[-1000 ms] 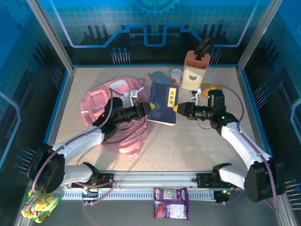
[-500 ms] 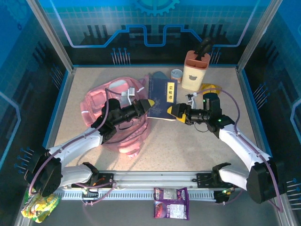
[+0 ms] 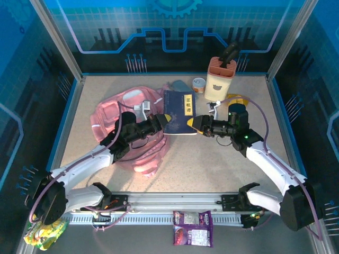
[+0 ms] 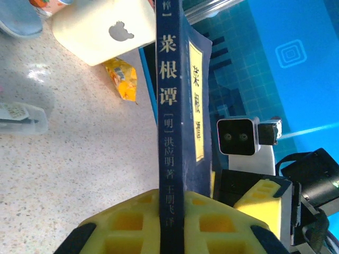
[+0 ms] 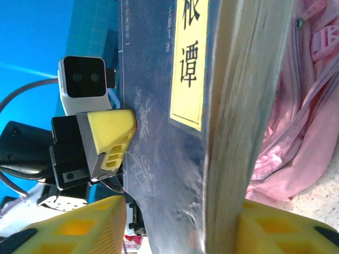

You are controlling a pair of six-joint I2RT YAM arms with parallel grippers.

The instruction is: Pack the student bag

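The left gripper [image 3: 166, 118] clamped one edge and the open right gripper [image 3: 196, 125] surrounded the opposite edge of a stiff dark-blue paperback book [image 3: 180, 107] beside the soft pink fabric backpack [image 3: 108, 114].

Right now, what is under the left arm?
The pink student bag lies under it; the arm covers the bag's middle, so its opening cannot be seen. The left claw grips the blue book.

Centre of frame: dark blue paperback book [image 3: 179, 110] held by the left gripper [image 3: 168, 118] on its left, with the right gripper [image 3: 194, 124] open around its right edge. Left of it lies the pink fabric student bag [image 3: 106, 114]; behind, upper right, stands a beige plastic holder [image 3: 217, 84].
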